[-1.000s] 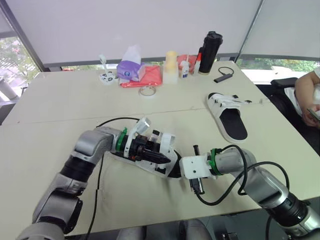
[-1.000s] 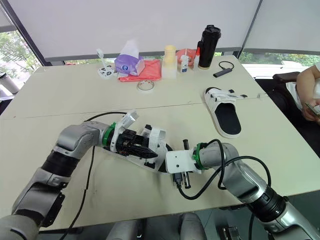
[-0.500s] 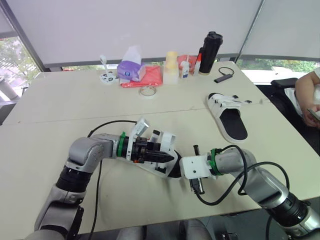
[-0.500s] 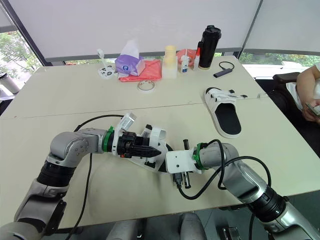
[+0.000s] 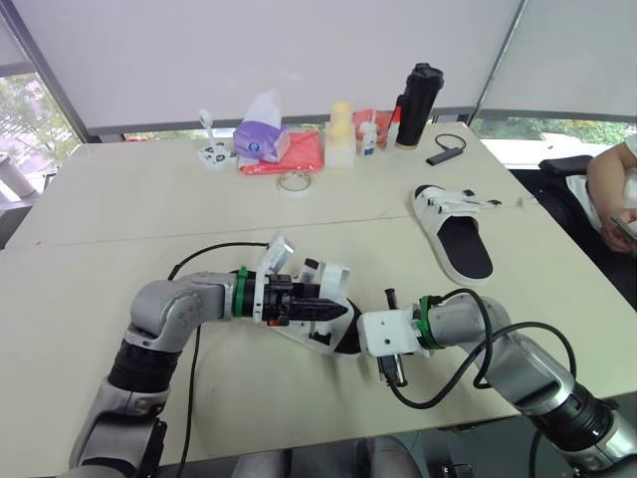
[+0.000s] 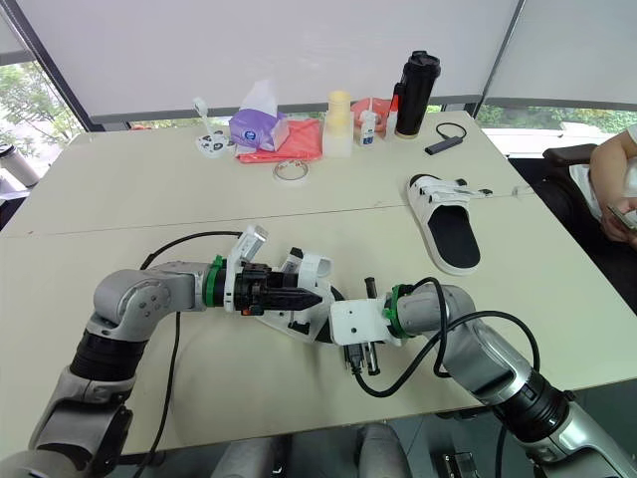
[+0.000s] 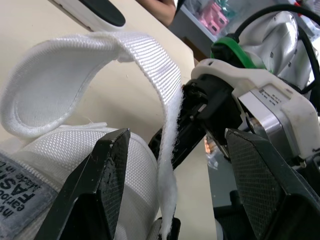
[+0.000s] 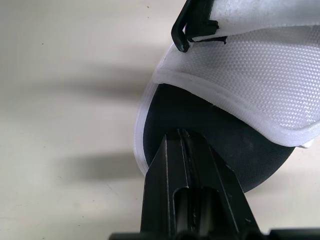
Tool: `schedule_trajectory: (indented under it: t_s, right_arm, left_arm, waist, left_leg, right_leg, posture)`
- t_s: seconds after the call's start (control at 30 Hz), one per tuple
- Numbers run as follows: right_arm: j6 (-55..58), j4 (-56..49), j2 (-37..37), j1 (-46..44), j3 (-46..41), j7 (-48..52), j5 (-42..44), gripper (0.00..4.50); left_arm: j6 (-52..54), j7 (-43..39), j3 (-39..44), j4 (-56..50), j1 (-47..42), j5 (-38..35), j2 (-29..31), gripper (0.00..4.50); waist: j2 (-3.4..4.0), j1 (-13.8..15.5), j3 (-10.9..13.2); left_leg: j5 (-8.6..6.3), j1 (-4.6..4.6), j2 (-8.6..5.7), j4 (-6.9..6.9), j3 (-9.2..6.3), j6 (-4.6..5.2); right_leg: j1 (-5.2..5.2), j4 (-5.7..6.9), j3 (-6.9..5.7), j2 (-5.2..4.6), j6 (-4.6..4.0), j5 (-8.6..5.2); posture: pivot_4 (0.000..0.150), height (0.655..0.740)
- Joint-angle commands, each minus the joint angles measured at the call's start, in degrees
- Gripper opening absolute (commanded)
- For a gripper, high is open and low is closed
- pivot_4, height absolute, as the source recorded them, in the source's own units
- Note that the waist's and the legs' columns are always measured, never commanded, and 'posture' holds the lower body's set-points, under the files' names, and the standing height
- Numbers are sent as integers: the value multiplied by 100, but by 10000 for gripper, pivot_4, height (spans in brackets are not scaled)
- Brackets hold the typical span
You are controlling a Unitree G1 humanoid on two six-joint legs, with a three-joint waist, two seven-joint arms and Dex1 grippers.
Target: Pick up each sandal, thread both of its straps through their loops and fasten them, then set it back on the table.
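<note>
Near the beige table's front edge, the white mesh sandal with black insole is being pressed down by the shut right gripper. The left gripper is being held wide around its loose white strap.

White-strapped sandals with black footbeds: two, the near sandal in the middle and the far sandal to the right.
Tall black lidded bottle: one, far.
Whitish tape roll: one.
Purple tissue pack: one.
Red cloth: one.
Pale yellow container: one.
Small white bottle: one.
Flat black dongle on a cable: one.
Person's arm: one, at the right edge.
</note>
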Motion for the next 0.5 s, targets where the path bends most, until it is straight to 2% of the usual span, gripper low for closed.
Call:
schedule_trajectory:
  t_s: [0.03, 0.33, 0.37, 0.4, 0.5]
  right_arm:
    - [96, 192, -77, 129, 231, 109, -105, 0]
    - [76, 219, -66, 115, 239, 108, -104, 0]
    - [74, 223, -64, 112, 239, 108, -103, 0]
    - [74, 226, -62, 110, 237, 107, -102, 0]
    - [58, 240, -65, 108, 232, 106, -100, 0]
  left_arm:
    - [19, 172, 187, -242, 71, -164, -3, 31285]
    - [64, 386, 262, -420, 231, -403, 1, 31285]
    - [62, 401, 259, -420, 235, -420, 2, 25980]
    - [53, 421, 260, -420, 239, -435, 2, 23531]
    - [42, 462, 265, -426, 244, -468, -1, 8153]
  waist:
    - [0, 3, 0]
    - [0, 2, 0]
    - [0, 2, 0]
    - [0, 4, 0]
    - [0, 3, 0]
  left_leg:
    - [0, 0, 0, 0, 0, 0]
    - [0, 1, 0, 1, 0, 0]
    - [0, 1, 0, 1, 0, 0]
    - [0, 1, 0, 1, 0, 0]
    - [0, 1, 0, 2, 0, 0]
  right_leg:
    - [0, 0, 0, 0, 0, 0]
    - [1, 0, 0, 0, -1, 0]
    - [1, 0, 0, 0, -1, 0]
    - [1, 0, 0, 0, -1, 0]
    - [1, 0, 0, 0, -1, 0]
  posture:
    - [1500, 7400]
    - [1500, 7400]
    - [1500, 7400]
    - [1500, 7400]
    - [1500, 7400]
